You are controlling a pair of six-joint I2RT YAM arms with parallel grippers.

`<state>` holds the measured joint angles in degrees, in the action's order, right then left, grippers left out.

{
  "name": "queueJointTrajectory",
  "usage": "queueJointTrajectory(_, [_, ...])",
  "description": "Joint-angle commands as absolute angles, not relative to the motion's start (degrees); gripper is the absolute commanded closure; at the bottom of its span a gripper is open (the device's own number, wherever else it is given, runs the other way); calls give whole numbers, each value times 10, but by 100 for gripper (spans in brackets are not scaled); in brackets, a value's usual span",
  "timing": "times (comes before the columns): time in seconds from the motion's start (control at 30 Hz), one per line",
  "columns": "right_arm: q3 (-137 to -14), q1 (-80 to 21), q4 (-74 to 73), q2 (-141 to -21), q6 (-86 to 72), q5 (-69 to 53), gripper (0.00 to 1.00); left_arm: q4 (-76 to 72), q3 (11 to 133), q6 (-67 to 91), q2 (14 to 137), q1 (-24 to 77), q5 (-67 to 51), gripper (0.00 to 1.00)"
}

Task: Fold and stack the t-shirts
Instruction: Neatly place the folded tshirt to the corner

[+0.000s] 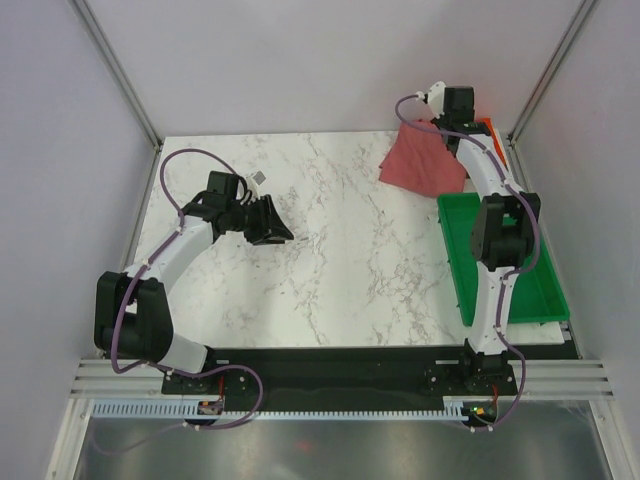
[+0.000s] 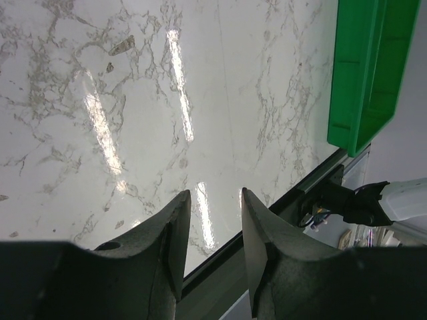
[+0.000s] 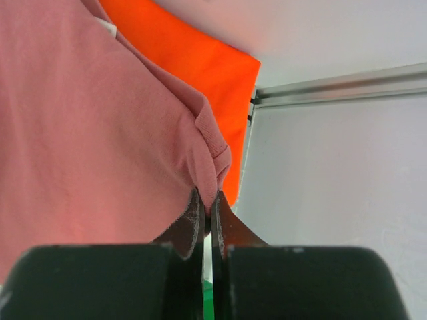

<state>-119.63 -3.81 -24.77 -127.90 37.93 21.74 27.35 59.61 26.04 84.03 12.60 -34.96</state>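
while the left gripper (image 2: pixel 215 195) hangs parted, the right gripper (image 3: pixel 207 197) pinches the rose t-shirt (image 3: pixel 87 133)

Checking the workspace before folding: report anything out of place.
The rose-red t-shirt hangs bunched at the table's far right corner, its edge pinched between the fingers of the right gripper. The orange-red t-shirt lies behind it, at the edge. Nothing looks spilled or damaged.

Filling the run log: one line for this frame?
right gripper: shut on rose t-shirt | left gripper: open, empty, over table | orange t-shirt: far-right corner
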Motion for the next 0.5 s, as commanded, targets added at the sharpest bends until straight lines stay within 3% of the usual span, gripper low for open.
queueJointTrajectory(0.0, [-1160,-19,-189,-1199,424,207,100,269,594,247,820,124,-369,57])
queueJointTrajectory(0.47, [-1230,47,-136,-1238,459,181,100,266,592,248,820,124,-374,57])
